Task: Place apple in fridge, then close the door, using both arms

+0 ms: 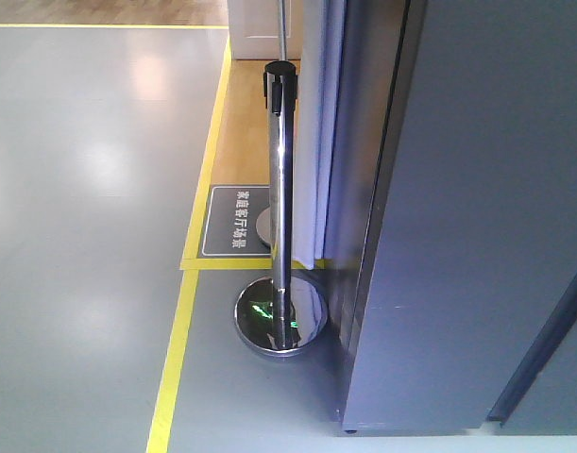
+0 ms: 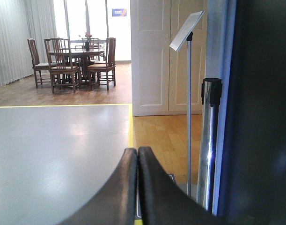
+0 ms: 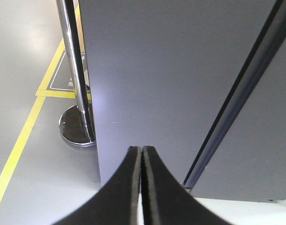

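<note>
The dark grey fridge (image 1: pixel 467 217) fills the right of the front view; only its outer faces show, and its door (image 3: pixel 157 70) stands shut with a dark seam (image 3: pixel 236 103) running diagonally. The fridge's edge also shows in the left wrist view (image 2: pixel 260 117). My left gripper (image 2: pixel 137 151) is shut and empty, pointing over the grey floor. My right gripper (image 3: pixel 142 149) is shut and empty, pointing at the fridge's lower front. The apple is out of view. The arms do not show in the front view.
A chrome stanchion post (image 1: pixel 280 189) with a round base (image 1: pixel 280 316) stands just left of the fridge. A sign stand (image 2: pixel 188 93), a floor sign (image 1: pixel 237 222), yellow floor tape (image 1: pixel 179 349), and a far dining table with chairs (image 2: pixel 77 61) show.
</note>
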Controlling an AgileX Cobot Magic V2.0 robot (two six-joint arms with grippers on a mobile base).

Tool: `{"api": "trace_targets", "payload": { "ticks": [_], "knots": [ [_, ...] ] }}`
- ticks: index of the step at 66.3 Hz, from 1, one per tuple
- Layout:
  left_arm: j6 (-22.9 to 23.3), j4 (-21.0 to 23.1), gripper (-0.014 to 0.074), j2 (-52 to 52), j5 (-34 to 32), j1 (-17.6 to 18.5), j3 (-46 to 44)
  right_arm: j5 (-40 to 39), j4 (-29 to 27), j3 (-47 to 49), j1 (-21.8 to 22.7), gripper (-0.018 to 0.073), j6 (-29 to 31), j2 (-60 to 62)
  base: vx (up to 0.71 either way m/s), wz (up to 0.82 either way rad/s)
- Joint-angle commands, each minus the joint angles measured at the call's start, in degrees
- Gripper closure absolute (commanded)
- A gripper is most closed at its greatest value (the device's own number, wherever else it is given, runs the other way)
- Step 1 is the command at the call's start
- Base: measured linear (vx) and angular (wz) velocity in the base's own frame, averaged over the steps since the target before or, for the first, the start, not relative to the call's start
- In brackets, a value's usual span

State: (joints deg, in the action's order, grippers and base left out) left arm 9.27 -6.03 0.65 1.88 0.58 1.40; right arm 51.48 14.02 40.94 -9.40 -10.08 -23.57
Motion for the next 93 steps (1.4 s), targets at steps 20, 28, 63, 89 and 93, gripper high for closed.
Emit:
{"api": "trace_targets", "payload": {
  "ticks": [20,28,63,89,93],
  "knots": [
    [0.57,0.2,0.0602,0.94,-4.36,0.05,1.64,-4.23,1.17,0.29,0.24,0.0561,0.28,1.15,0.0,0.0],
    [0.57,0.2,0.0602,0.94,-4.36,0.05,1.64,-6.68,1.49,-4.11,0.24,0.0561,0.47,4.75,0.0,0.0],
    [0.52,0.2,0.0602,0.94,-4.36,0.05,1.64,-47.54,-3.8,-39.52,12.41,0.0561,0.16,23.95,0.0,0.0],
    [0.53,0.2,0.0602,0.89,-4.36,0.05,1.64,-49.09,-5.08,-42.48,12.73,0.0561,0.22,24.77,0.0,0.0],
    [0.53,0.2,0.0602,0.89,-4.36,0.05,1.64,-49.09,-5.08,-42.48,12.73,0.0561,0.22,24.78,0.0,0.0]
  ]
}}
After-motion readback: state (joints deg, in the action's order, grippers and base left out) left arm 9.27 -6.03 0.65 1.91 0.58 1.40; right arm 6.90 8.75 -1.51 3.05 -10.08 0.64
